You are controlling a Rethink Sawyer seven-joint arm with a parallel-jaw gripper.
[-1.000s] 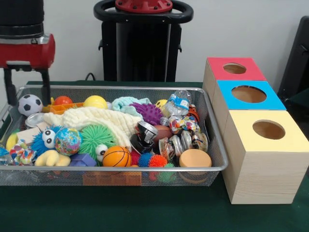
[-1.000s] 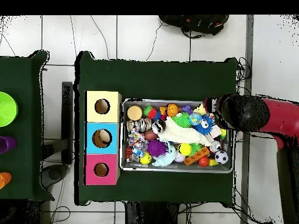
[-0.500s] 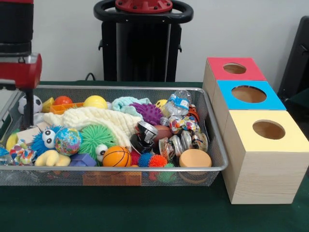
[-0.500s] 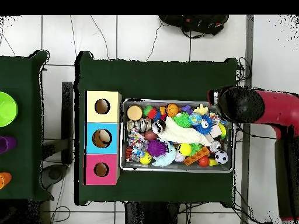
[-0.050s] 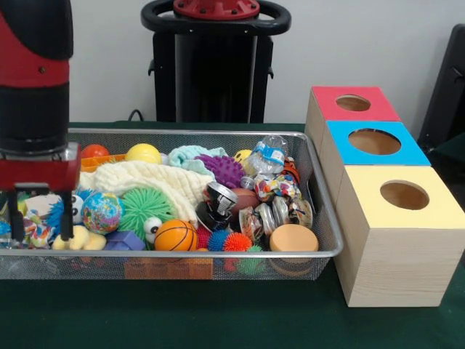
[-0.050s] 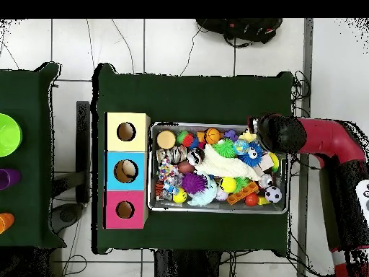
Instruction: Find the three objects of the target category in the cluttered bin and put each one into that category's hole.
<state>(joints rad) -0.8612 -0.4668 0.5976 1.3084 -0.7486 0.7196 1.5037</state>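
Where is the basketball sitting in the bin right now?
In the front view the basketball lies against the bin's near wall, left of centre, between the green spiky ball and small orange spiky ball.

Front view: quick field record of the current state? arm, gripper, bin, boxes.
arm: down over the end of the bin farthest from the boxes
gripper: open, fingers apart, nothing held, tips among toys
under gripper: yellow squishy toy, blue googly-eyed toy
bin: wire mesh, cluttered; orange basketball, cream cloth
boxes: red box, blue box, yellow box, one hole each
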